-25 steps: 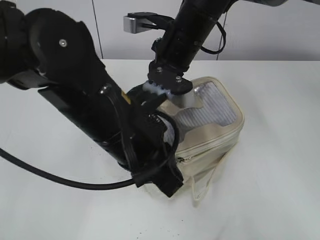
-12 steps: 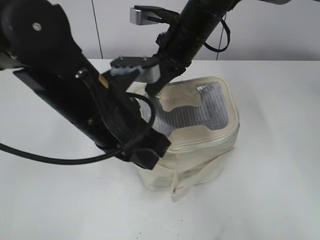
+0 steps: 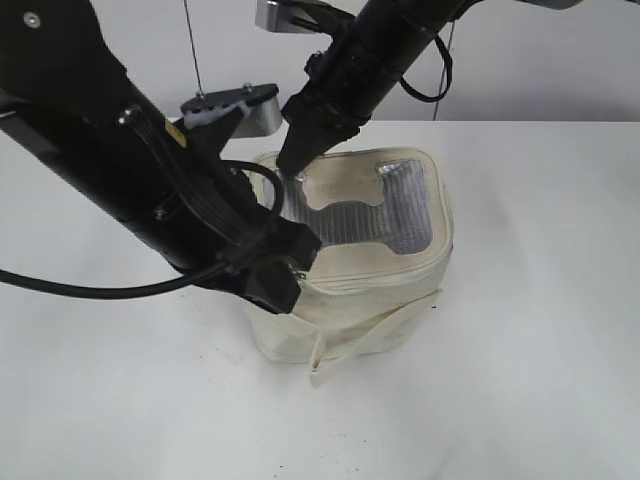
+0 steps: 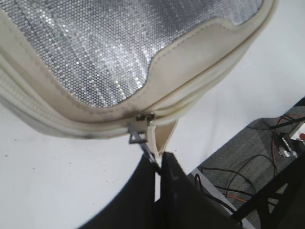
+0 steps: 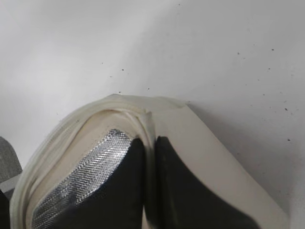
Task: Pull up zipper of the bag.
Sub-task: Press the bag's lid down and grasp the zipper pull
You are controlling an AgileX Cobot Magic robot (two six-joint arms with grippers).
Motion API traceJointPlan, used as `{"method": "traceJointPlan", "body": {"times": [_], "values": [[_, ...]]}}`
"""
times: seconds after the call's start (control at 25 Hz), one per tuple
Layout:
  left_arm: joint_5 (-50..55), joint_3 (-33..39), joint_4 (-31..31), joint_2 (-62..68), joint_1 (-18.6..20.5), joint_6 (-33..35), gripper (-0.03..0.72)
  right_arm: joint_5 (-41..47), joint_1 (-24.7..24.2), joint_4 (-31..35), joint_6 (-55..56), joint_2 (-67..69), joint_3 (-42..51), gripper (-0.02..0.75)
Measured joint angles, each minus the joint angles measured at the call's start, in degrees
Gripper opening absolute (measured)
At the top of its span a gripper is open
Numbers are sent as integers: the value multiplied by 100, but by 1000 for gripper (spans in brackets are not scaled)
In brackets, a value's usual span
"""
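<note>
The cream bag (image 3: 370, 285) stands on the white table, its grey mesh window (image 3: 395, 210) facing up. My left gripper (image 3: 283, 290) is at the bag's front left corner. In the left wrist view it (image 4: 158, 162) is shut on a silver pull (image 4: 139, 131) of the zipper (image 4: 43, 114), which runs under the top panel. My right gripper (image 3: 290, 165) comes down from above onto the bag's back left corner. In the right wrist view it (image 5: 150, 143) is shut on the cream rim of the top panel, beside the mesh (image 5: 81, 181). The second pull is not visible.
The white table (image 3: 540, 350) stretches to the right and front of the bag. The bag's loose cream strap (image 3: 350, 345) hangs at its front. In the left wrist view the table edge, grey floor and cables (image 4: 267, 157) show at the lower right.
The left gripper has moved up and to the left along the bag's front with the pull. The bag has shifted left and turned. The right gripper has moved left with the rim.
</note>
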Motion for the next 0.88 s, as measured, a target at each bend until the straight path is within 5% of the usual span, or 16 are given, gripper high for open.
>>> {"method": "traceJointPlan", "body": {"times": [0.48, 0.88], "values": [[-648, 0, -735, 358, -790, -47, 1, 369, 5, 39, -9, 0, 0, 38], [-1279, 43, -838, 531, -770, -42, 1, 239, 0, -44, -9, 0, 0, 38]]}}
